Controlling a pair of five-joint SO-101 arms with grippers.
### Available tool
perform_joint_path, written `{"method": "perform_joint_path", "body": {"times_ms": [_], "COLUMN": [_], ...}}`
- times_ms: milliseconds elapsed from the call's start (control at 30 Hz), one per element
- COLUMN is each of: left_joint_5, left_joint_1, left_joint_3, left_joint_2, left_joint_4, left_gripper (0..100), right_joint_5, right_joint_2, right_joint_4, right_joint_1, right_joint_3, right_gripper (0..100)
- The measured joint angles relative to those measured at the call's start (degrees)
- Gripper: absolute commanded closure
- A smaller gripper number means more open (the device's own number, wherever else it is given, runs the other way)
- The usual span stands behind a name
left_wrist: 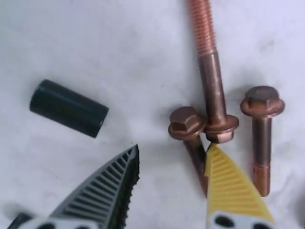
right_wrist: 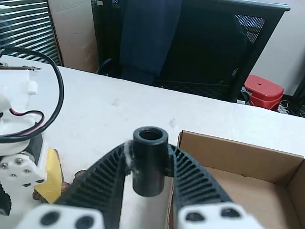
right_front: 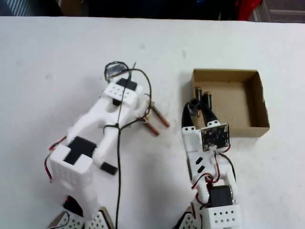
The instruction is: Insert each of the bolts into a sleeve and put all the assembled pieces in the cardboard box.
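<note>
On the left part of the white table [right_front: 57, 57], the left arm bends over a small group of copper bolts [left_wrist: 212, 86]. The high view gives only two of their shafts coming out beside the arm. The left wrist view shows three bolts lying flat, heads near together, one longer than the others. The left hand [left_wrist: 174, 147] is wide open just by them. Its yellow finger [left_wrist: 228, 186] has the tip at the flange of the long bolt and covers part of a shorter bolt's shaft, while its grey finger [left_wrist: 112, 188] is apart from them. The same view shows a black sleeve [left_wrist: 69, 114] lying on its side on the table, apart from the bolts and from the hand. Further right, the right hand [right_wrist: 150, 149] grips a second sleeve [right_wrist: 150, 167] upright with its open end up, as the right wrist view makes clear. In the high view this hand stands at the left wall of the cardboard box [right_front: 224, 72], which sits on the right part of the table.
</note>
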Motion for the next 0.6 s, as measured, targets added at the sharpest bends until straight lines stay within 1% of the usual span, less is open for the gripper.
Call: {"method": "perform_joint_path", "body": {"times_ms": [600], "left_joint_5": [0.0], "left_joint_1": [-1.85], "left_joint_3": [1.05], "left_joint_2": [0.0], "left_joint_4": [0.0], "left_gripper": [76], "right_joint_5": [0.0], "right_joint_2": [0.0], "right_joint_4": [0.0], "right_joint_1": [0.0], "right_joint_3": [0.0], "right_gripper": [98.1]}}
